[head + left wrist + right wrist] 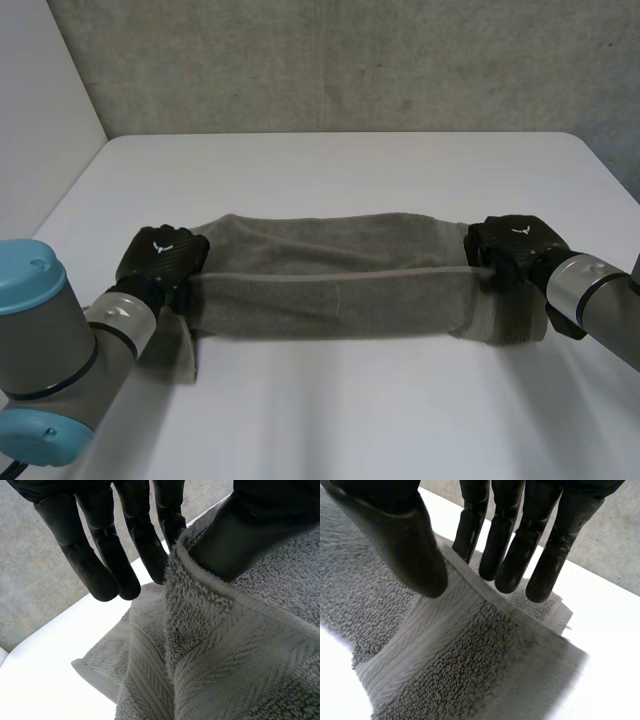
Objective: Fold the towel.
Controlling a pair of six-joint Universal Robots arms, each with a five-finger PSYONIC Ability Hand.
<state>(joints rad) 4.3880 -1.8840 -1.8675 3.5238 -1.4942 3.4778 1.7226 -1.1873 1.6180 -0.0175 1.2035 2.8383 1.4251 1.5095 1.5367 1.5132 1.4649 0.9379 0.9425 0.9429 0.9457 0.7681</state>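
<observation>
- Towel [330,275], grey looped terry with a flat woven border, lies stretched lengthwise and doubled over on the white table [330,165]
- left hand [160,258] hovers knuckles-up at the towel's left end, straight fingers [82,560] and thumb pinching its hemmed edge
- right hand [512,245], at the towel's right end, pinches the border between thumb and fingers [497,540]

White table [330,170], smooth, with rounded far corners. Beyond its far edge, a rough grey speckled surface [350,60]. At the left, a plain pale wall [40,90] beside the table.
</observation>
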